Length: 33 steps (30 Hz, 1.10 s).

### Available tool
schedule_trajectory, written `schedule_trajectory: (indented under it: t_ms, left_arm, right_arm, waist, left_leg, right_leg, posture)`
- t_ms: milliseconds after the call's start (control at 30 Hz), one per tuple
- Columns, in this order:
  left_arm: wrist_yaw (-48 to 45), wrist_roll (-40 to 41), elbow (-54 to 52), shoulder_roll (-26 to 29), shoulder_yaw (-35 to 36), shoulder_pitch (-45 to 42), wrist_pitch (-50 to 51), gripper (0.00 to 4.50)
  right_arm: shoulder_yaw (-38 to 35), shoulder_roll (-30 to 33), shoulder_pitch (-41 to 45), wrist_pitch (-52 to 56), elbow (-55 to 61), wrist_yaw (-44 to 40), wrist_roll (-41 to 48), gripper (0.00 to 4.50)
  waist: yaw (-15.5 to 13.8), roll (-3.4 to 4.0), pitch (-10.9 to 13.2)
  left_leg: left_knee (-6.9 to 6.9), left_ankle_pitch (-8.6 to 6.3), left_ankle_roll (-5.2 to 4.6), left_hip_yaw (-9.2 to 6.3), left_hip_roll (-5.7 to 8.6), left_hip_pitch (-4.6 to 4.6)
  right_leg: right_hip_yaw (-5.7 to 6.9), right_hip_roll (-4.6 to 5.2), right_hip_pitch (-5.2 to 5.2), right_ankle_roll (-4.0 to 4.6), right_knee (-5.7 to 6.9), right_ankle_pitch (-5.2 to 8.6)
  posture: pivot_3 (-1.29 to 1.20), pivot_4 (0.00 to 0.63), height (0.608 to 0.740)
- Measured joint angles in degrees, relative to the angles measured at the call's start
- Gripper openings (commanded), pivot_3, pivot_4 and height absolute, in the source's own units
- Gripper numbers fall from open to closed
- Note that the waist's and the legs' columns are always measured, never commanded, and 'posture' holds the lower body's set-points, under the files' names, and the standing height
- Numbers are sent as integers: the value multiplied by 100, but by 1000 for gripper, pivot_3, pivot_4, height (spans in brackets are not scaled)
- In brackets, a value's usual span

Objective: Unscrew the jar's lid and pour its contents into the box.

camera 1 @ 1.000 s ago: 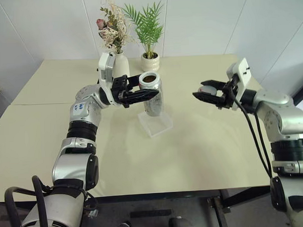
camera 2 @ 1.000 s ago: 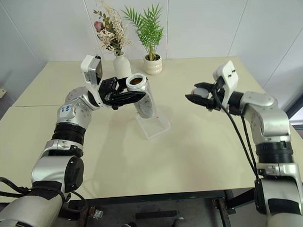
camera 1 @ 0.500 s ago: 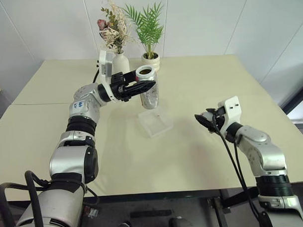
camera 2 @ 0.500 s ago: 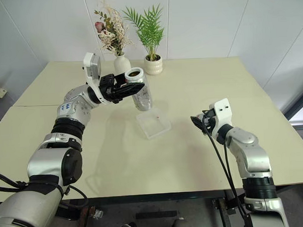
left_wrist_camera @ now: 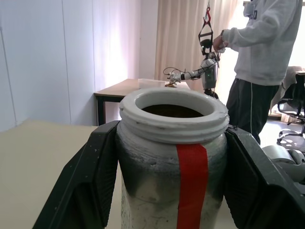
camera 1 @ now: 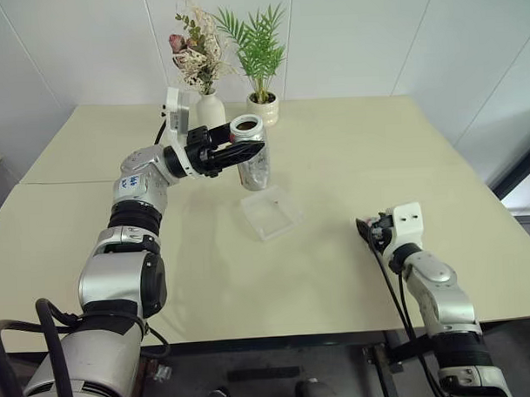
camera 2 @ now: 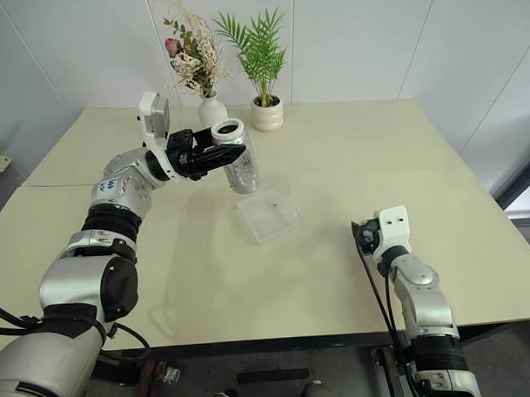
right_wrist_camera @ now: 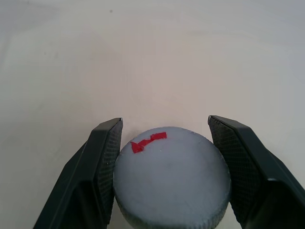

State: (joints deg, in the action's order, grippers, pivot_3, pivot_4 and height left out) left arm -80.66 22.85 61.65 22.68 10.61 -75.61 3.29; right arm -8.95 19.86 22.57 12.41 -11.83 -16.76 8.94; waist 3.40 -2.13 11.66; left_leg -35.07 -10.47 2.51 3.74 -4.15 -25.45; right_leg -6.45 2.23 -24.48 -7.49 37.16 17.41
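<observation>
No legible text anywhere; blue marking on the left arm's forearm casing (camera 1: 130,181) too small to read.

One jar (camera 1: 251,155), one lid (right_wrist_camera: 171,176) and one box (camera 1: 272,212) are in sight. Behind them stand one vase (camera 1: 210,109) and one plant pot (camera 1: 263,108). One person (left_wrist_camera: 259,67) stands in the room.

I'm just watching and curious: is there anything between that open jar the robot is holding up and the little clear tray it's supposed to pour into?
Nothing visible. The jar, lid off, is clamped in the left gripper just above and behind the box, with only bare table between them.
</observation>
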Motion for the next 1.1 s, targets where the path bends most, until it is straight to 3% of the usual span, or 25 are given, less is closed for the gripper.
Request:
schedule_trajectory:
  t_ms: [167,367,633,833,1100]
  left_arm:
    - [-12,-64,6,4,4,0,-1,2611]
    - [-21,-83,22,14,9,0,-2,2611]
    - [124,-130,243,18,77,-2,-163,2611]
    - [486,-405,532,-12,85,-36,-919,2611]
    - [1042,-956,909,-161,-19,-48,-1923,2611]
  right_arm:
    - [2,5,-34,-8,2,31,-91,4475]
    - [9,246,-67,64,266,-268,-78,4500]
    - [179,955,-298,789,1644,-1206,226,4500]
    - [-63,1574,-239,1431,2733,-2194,1302,4500]
    - [-830,2099,302,863,2377,-3881,2504,4500]
  waist:
    - [6,0,0]
    - [2,0,0]
    - [-1,0,0]
    - [-28,-2,1]
    - [-46,-3,1]
  left_leg:
    - [-2,1,0,0,0,5]
    - [-3,2,0,0,0,6]
    - [-4,2,0,0,0,6]
    - [-5,2,1,-1,1,6]
    - [-4,1,-1,-1,1,6]
  right_leg:
    - [0,0,3,-1,7,-1]
    - [-1,0,3,-1,10,0]
    - [-3,-1,2,-1,12,0]
    - [-2,0,4,-1,9,1]
    - [-1,0,14,-9,-9,-4]
  posture:
    - [0,150,740]
    - [0,150,740]
    - [0,150,740]
    - [0,150,740]
    - [0,150,740]
